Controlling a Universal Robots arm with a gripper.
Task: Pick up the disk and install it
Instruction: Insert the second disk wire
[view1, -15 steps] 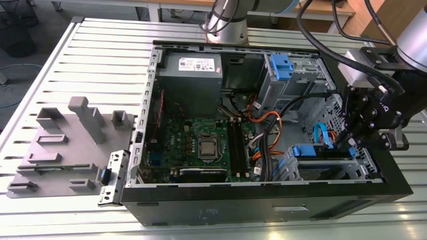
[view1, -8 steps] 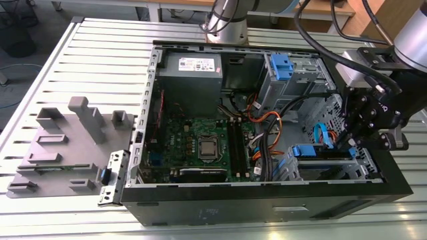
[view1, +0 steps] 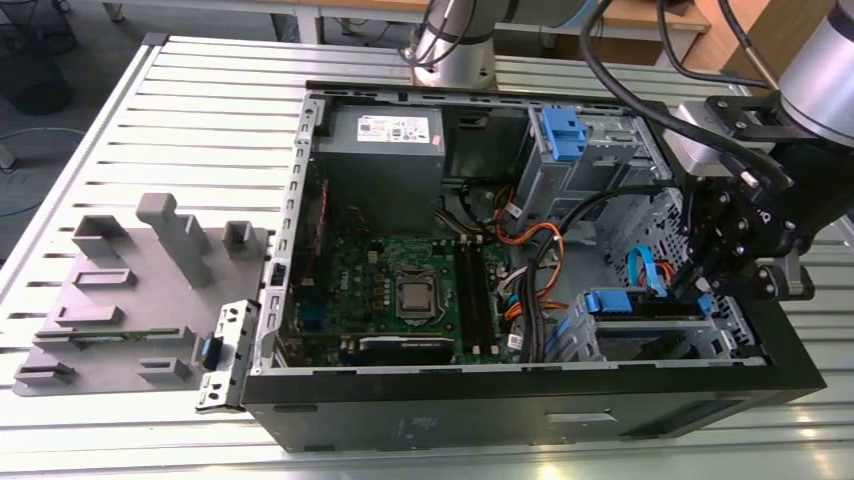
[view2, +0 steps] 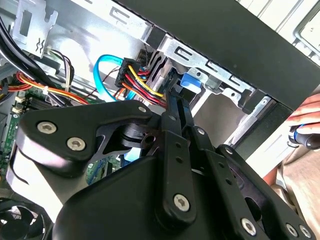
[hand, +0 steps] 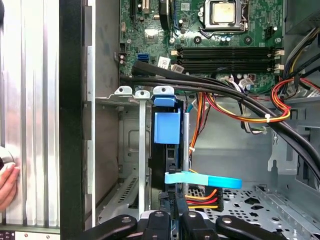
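Most of disk (hand: 169, 152) buried edge-on in bay (hand: 131, 145); gripper (view2: 176, 100) at it, grip state unclear.

The arm (view1: 817, 70) bends down, its hand (view2: 176, 100) pointing downward, fingers (view2: 172, 135) together.

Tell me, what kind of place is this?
Most likely a robotics lab or test workshop: an open computer case lies on a slatted metal table, a robot arm reaches into it, and a grey moulded fixture sits beside it.
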